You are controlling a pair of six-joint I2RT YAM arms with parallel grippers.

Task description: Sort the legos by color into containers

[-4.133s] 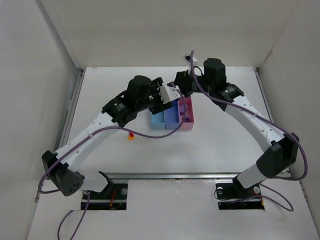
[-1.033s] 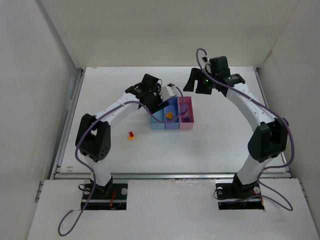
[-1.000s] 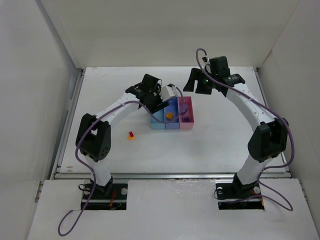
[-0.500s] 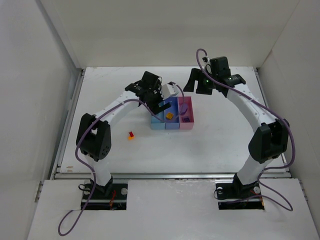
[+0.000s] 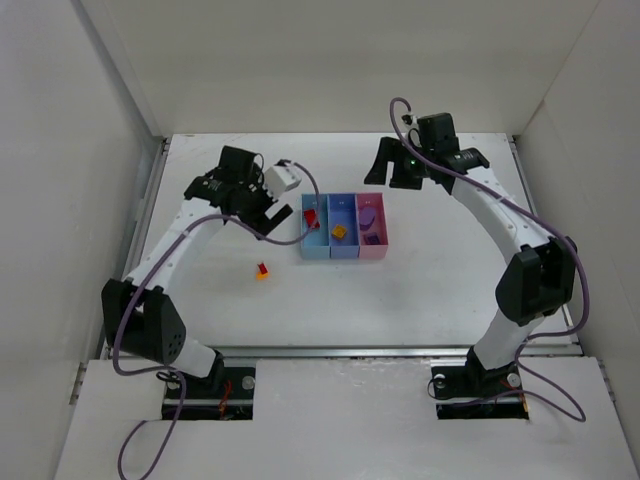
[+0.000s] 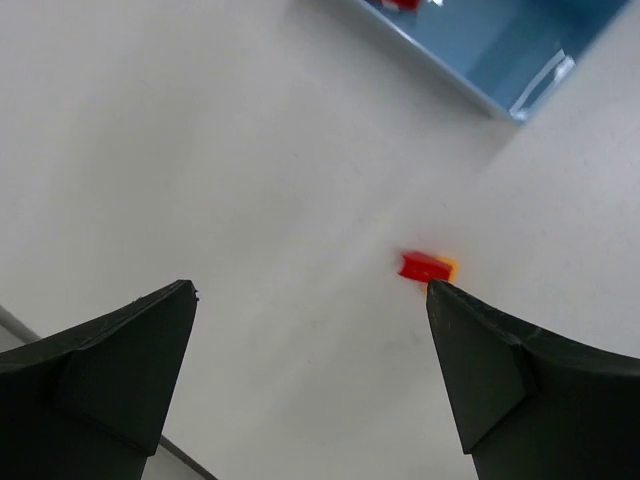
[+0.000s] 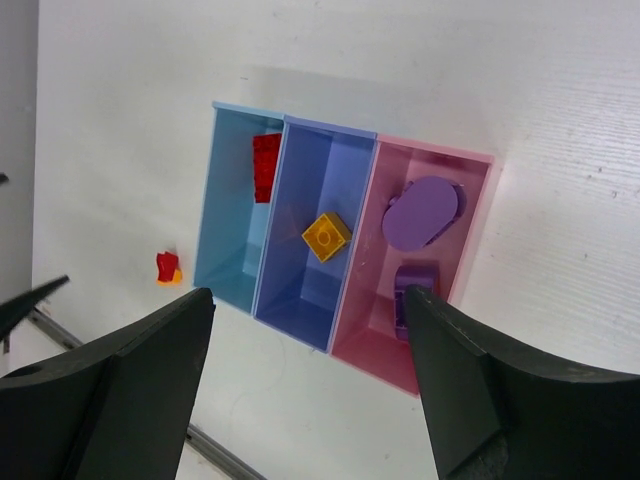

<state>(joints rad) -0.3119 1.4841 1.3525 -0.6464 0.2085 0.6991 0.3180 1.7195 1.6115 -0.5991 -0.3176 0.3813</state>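
Left gripper (image 6: 308,290): jaws wide, empty, aimed at the loose red-and-orange lego (image 6: 427,267) lying left of centre toward the tabletop's near edge (likely the next pickup). Right gripper (image 7: 308,292): open, empty, parked clear behind the containers (image 5: 343,252), sorted bricks (image 7: 326,237) inside.

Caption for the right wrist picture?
Three joined bins hold a red brick, a yellow brick and purple pieces; a stray brick lies outside.

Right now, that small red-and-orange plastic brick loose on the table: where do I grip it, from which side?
Pinch its opposite side faces, coming straight down. The small red-and-orange plastic brick lies low on the flat white table, clear of the light blue plastic bin. The open left hand looks nearest.
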